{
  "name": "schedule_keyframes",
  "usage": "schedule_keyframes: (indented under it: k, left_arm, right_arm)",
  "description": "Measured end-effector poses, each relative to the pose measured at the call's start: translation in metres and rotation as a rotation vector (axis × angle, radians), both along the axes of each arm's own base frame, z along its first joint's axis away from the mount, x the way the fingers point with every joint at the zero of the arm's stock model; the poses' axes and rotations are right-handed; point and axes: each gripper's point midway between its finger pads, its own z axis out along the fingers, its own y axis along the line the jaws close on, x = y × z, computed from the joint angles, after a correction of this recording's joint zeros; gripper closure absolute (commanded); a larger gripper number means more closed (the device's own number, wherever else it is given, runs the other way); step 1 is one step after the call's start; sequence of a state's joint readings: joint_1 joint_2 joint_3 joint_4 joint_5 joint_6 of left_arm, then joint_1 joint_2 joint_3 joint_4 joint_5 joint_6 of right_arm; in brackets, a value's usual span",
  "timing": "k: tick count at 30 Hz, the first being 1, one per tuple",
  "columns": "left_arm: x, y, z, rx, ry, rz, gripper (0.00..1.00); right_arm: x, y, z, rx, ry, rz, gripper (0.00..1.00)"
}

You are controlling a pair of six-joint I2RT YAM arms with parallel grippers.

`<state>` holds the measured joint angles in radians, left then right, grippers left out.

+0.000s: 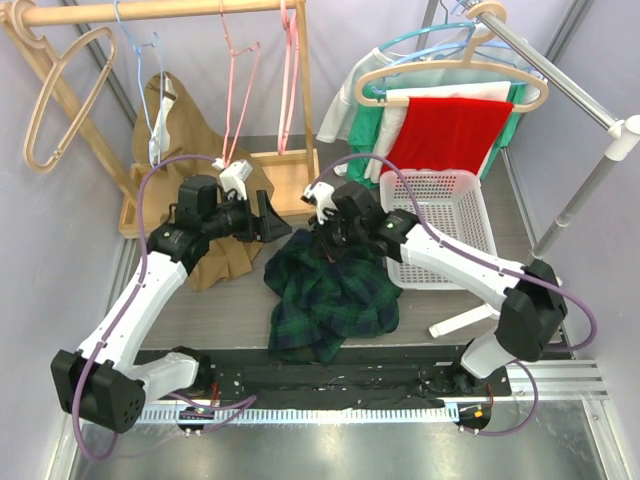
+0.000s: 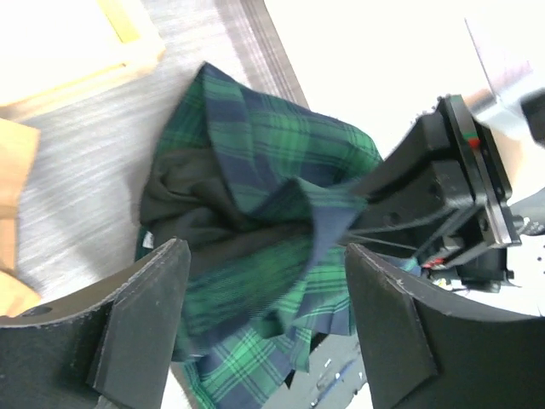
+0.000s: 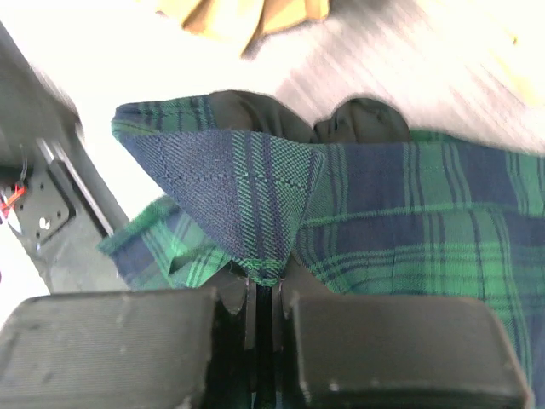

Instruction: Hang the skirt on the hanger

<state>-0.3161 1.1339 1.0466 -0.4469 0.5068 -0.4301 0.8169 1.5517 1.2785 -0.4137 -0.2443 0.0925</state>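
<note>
**A grey table with clothes, a rack, a basket and a stand on it**

The table (image 1: 235, 310) has a grey, brushed-looking top. A green and navy plaid skirt (image 1: 330, 290) lies crumpled in a heap at its middle, dark lining showing at the far side of the heap. A tan garment (image 1: 218, 262) is spread toward the left edge, just apart from the skirt, and runs back to the far left. The wooden rack base (image 1: 295, 180) sits along the far edge, beside the tan garment. A white basket (image 1: 445, 215) stands toward the right edge, close beside the skirt. A white stand foot (image 1: 465, 320) rests just in front of it. A black rail (image 1: 340, 380) runs along the near edge.
</note>
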Motion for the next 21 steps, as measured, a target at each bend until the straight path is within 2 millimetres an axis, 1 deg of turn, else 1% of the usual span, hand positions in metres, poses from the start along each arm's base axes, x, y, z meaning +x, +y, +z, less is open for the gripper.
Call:
schedule_keyframes:
  k: [2,5,8,11,13,17,21]
  left_arm:
    - [-0.001,0.003,0.006,-0.001,-0.020,0.014,0.20]
    - [-0.004,0.006,0.012,-0.007,-0.044,0.032,0.21]
    - [-0.005,0.009,0.004,-0.002,-0.025,0.059,0.25]
    - [-0.007,0.010,-0.023,0.018,0.054,0.072,0.30]
    - [-0.010,0.011,-0.046,0.040,0.131,0.075,0.31]
    - [-0.021,0.014,-0.097,0.092,0.302,0.083,0.32]
    - [-0.032,0.016,-0.134,0.128,0.437,0.084,0.32]
  right_arm:
    - [-0.008,-0.009,0.001,0.002,-0.004,0.002,0.99]
    - [-0.024,-0.026,0.004,0.005,-0.012,0.006,0.99]
    - [-0.038,-0.041,0.010,0.024,-0.027,0.002,0.99]
    - [-0.055,-0.058,0.011,0.046,-0.026,-0.010,0.99]
    - [-0.064,-0.066,0.006,0.053,-0.008,-0.023,0.99]
    - [-0.077,-0.079,-0.021,0.021,0.067,-0.067,0.99]
    - [-0.085,-0.089,-0.047,-0.017,0.143,-0.119,0.99]
